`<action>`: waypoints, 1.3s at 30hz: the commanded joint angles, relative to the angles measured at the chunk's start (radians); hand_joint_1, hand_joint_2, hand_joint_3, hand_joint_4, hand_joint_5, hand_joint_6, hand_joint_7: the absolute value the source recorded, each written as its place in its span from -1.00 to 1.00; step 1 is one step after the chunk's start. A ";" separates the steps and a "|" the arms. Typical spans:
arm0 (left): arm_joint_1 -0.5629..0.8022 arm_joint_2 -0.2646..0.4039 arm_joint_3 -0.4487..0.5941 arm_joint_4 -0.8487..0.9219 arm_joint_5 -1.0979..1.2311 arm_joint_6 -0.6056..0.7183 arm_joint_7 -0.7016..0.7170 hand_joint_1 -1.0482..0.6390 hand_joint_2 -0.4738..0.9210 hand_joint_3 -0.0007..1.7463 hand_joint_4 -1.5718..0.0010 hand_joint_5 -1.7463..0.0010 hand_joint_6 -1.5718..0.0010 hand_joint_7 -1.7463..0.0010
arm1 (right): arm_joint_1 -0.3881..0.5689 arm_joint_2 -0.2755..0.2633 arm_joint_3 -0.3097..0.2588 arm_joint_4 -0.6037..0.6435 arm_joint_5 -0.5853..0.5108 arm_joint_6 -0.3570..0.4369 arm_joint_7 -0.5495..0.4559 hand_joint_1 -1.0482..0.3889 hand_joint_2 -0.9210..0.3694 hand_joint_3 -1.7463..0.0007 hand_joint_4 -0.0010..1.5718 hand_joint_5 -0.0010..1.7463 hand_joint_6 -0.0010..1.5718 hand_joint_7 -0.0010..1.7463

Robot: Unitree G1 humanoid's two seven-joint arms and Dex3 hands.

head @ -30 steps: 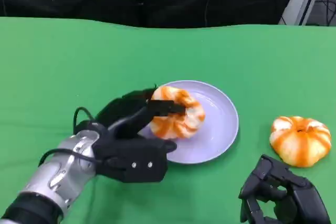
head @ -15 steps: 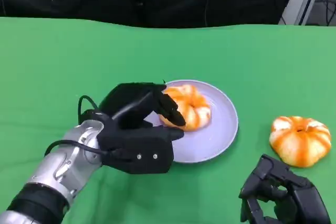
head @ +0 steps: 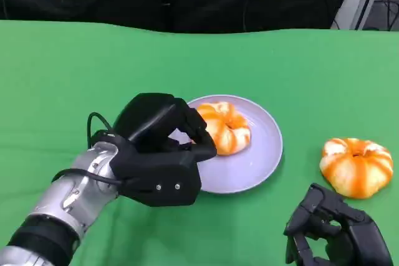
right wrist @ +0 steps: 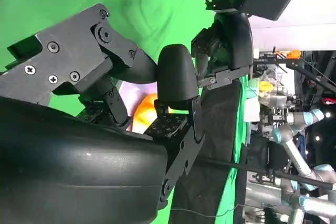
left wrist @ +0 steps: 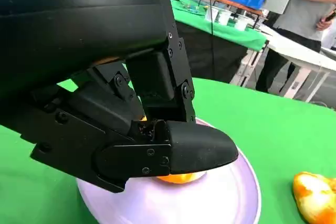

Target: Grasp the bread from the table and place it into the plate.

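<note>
Bread laid in the plate, beside the left hand.
Its curled fingers are seen against the bread; actual pinching cannot be told. Open green table lies beyond.

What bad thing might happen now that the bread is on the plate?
The left hand hangs over the plate's near rim, fingers curled right beside the bread. Pulling away, it might drag the bread along or nudge the plate. The other bread sits close to the right hand, which might bump it.

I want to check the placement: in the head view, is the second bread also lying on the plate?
No, the second bread lies on the green table, apart from the plate.
</note>
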 commanded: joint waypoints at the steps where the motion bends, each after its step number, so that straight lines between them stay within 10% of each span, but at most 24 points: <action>1: -0.017 0.008 0.009 0.010 -0.002 -0.010 0.018 -0.98 1.00 -0.24 -0.30 0.91 -0.83 0.93 | 0.005 -0.011 -0.007 -0.007 0.010 -0.003 -0.001 0.24 -0.54 -0.25 0.01 1.00 -0.05 0.76; 12: 0.039 -0.004 0.057 -0.069 -0.130 0.019 -0.075 -0.98 1.00 -0.24 -0.30 0.94 -0.82 0.94 | 0.003 -0.011 -0.007 -0.008 0.008 -0.001 -0.003 0.24 -0.55 -0.25 0.01 1.00 -0.05 0.76; 15: 0.133 -0.020 0.130 -0.210 -0.336 0.082 -0.231 -0.52 1.00 -0.79 -0.31 0.65 -0.05 -0.51 | 0.003 -0.009 -0.006 -0.012 0.005 0.007 -0.006 0.24 -0.54 -0.24 0.02 1.00 -0.05 0.76; 17: 0.270 0.024 0.202 -0.384 -0.600 0.193 -0.412 -0.46 1.00 -0.86 -0.23 0.41 0.08 -0.72 | 0.000 -0.012 -0.008 -0.008 0.005 0.003 -0.005 0.23 -0.54 -0.24 0.02 1.00 -0.05 0.76; 19: 0.437 0.082 0.289 -0.586 -0.899 0.326 -0.600 0.09 0.96 -0.68 -0.01 0.28 0.07 0.32 | -0.003 -0.015 -0.012 -0.004 0.008 0.004 -0.003 0.23 -0.53 -0.25 0.02 1.00 -0.05 0.76; 21: 0.498 0.108 0.321 -0.664 -0.989 0.382 -0.656 0.20 0.82 -0.40 0.05 0.24 -0.08 0.78 | -0.004 -0.015 -0.012 -0.005 0.010 0.008 -0.002 0.23 -0.52 -0.25 0.02 1.00 -0.05 0.76; 39: 0.652 0.122 0.446 -0.844 -1.127 0.550 -0.746 0.24 0.86 -0.33 0.06 0.13 -0.21 0.94 | -0.005 -0.011 -0.010 -0.006 0.010 0.011 -0.002 0.22 -0.51 -0.27 0.02 1.00 -0.05 0.76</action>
